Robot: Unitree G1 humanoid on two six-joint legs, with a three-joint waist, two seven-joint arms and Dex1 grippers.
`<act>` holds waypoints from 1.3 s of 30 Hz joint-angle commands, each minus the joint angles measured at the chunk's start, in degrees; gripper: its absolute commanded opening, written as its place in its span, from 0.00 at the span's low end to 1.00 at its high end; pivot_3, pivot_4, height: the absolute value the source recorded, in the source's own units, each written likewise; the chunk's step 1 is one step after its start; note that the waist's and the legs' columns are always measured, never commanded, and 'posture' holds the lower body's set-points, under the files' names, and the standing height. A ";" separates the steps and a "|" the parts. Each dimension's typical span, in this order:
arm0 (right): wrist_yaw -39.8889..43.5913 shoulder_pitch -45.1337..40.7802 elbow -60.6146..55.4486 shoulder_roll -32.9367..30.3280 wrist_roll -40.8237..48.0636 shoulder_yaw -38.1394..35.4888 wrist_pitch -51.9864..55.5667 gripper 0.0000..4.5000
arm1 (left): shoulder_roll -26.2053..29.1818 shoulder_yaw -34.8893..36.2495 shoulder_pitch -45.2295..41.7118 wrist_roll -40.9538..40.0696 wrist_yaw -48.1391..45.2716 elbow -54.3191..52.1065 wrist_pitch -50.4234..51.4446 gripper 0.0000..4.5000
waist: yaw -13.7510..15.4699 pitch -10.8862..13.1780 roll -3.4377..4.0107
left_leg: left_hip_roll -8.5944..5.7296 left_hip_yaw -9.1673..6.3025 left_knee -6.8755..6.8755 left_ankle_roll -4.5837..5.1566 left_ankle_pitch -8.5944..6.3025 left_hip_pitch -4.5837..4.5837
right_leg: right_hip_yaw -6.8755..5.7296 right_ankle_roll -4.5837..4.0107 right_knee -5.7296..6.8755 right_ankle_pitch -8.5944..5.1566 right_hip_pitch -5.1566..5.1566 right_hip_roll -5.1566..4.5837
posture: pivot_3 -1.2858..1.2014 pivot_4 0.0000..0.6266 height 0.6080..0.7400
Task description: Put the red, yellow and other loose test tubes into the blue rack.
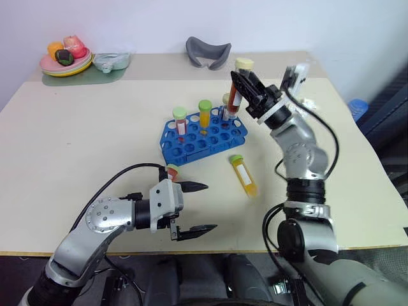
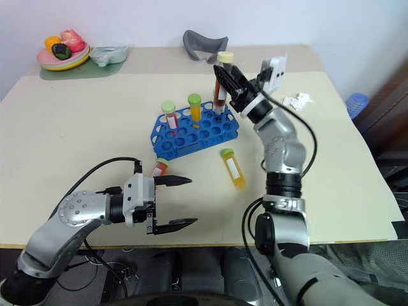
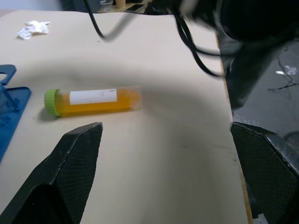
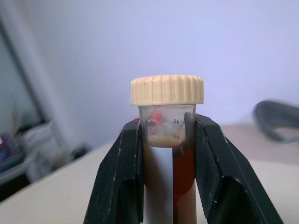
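Blue rack (image 1: 203, 135) — stands near the middle of the worktop (image 1: 76, 127), a little toward its far edge, set at a slant. Upright in it: one red-filled tube with a green cap (image 1: 180, 120), one yellow-filled tube with a green cap (image 1: 204, 113), and a further tube at the rack's right end, partly hidden behind the raised tube.

Red tube, cream cap (image 1: 237, 86) — held in the air above the rack's right end, cap uppermost, tilted slightly. The right gripper (image 1: 244, 86) is clenched on it just below the cap; the right wrist view shows both black fingers (image 4: 119, 179) pressed against its sides.

Yellow tube, green cap (image 1: 244, 174) — lying flat on the worktop between the rack and the near edge, to the right of the rack's near corner, cap pointing toward the rack. Touching nothing.

Red tube (image 1: 172, 171), green cap — lying on the worktop just short of the rack's near left corner, largely hidden behind the left wrist.

Left gripper (image 1: 194, 208) — hovering low near the near edge, jaws released and spread wide, grasping nothing, pointing toward the yellow tube.

Also present: plate of toy food (image 1: 66, 60) at the far left corner; grey curved object (image 1: 208, 52) at the far edge; crumpled white paper (image 2: 297, 100) toward the right edge.
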 commanded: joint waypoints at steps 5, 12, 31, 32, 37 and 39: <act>1.22 -1.15 13.78 3.07 -1.58 0.53 -25.71 0.18 | 1.80 3.18 2.35 -2.49 1.26 -4.57 1.30 1.00 | -0.30 0.02 0.03 | 0.01 0.00 -0.04 -0.04 0.02 0.03 | 0.00 0.00 0.04 0.00 -0.02 0.00 | 0.52 0.24 1.00; 0.60 -4.27 25.98 3.15 -1.60 0.26 -37.44 0.18 | 3.50 5.27 4.14 -4.03 2.16 -7.05 2.66 1.00 | -1.19 0.02 0.04 | 0.02 -0.01 -0.06 -0.12 0.07 0.04 | -0.01 -0.01 0.07 0.00 -0.01 -0.01 | 0.52 0.24 1.00; 2.41 -1.87 31.17 1.30 -2.18 1.43 -40.79 0.18 | 3.43 7.61 5.53 -7.01 4.94 -7.91 4.58 1.00 | -1.39 0.03 0.05 | 0.04 -0.04 -0.08 -0.17 0.10 0.07 | -0.03 -0.01 0.10 0.00 -0.01 0.00 | 0.52 0.24 1.00; 2.48 -1.58 31.18 1.34 -2.27 1.48 -40.86 0.18 | 3.14 7.83 5.67 -7.14 5.25 -7.75 4.44 1.00 | -1.39 0.03 0.05 | 0.04 -0.04 -0.08 -0.18 0.10 0.07 | -0.03 -0.01 0.10 0.00 0.00 0.00 | 0.52 0.24 1.00; 2.44 -0.36 31.22 1.39 -2.58 1.90 -41.06 0.18 | 1.42 9.00 6.33 -7.48 7.31 -7.09 4.18 1.00 | -1.39 0.03 0.05 | 0.04 -0.04 -0.08 -0.18 0.10 0.07 | -0.02 -0.01 0.11 0.00 0.00 -0.01 | 0.52 0.24 1.00; 2.28 -0.22 31.70 1.33 -2.65 1.96 -41.27 0.18 | 0.42 9.76 6.37 -7.82 9.10 -6.70 4.92 1.00 | -1.39 0.03 0.05 | 0.04 -0.04 -0.07 -0.18 0.10 0.08 | -0.02 -0.01 0.12 0.00 0.00 -0.01 | 0.52 0.24 1.00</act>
